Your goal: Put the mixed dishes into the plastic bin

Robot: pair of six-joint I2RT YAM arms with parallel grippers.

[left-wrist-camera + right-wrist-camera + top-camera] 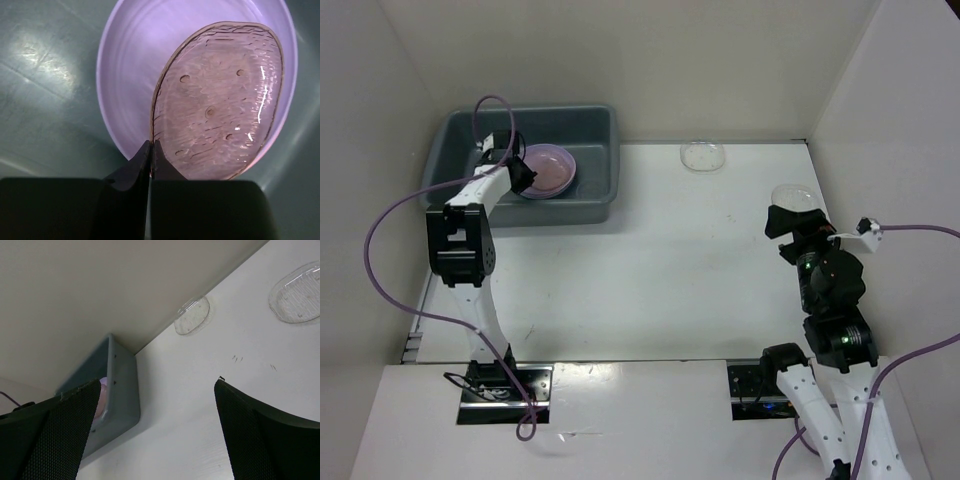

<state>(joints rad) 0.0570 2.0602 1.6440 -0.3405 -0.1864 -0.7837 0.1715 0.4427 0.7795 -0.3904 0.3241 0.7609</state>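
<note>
The dark gray plastic bin (595, 195) stands at the back left. A lavender plate (567, 162) lies in it. My left gripper (521, 176) is inside the bin, shut on the rim of the tan translucent speckled dish (220, 100). It holds the dish tilted over the lavender plate (125, 75), its jaws (151, 147) pinched together on the edge. My right gripper (788, 222) is open and empty above the table at the right. A clear shallow dish (795, 196) lies just beyond it, and a clear bowl (703, 156) lies by the back wall.
In the right wrist view my gripper (157, 382) frames bare white table, with the bin (122, 390) at left, the clear bowl (192, 315) and the clear dish (297, 292) at upper right. White walls close in the left, back and right sides.
</note>
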